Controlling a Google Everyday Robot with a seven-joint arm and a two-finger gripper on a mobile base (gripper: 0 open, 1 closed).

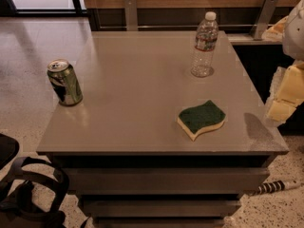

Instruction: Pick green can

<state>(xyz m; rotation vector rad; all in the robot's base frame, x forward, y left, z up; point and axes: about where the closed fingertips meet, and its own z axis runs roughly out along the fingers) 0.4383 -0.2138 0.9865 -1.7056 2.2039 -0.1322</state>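
Can (65, 82) stands upright at the left edge of the surface (137, 103), well apart from the bottle (204, 44) at the far right and the sponge (201, 119) nearer. The end effector (285, 96) hangs beyond the right edge, wide open.

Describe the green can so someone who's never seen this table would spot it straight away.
On the grey table, look to the left edge, far from the gripper at the right side. The can stands upright there alone: green metal with a silver top, shorter than the clear bottle and unlike the flat sponge.
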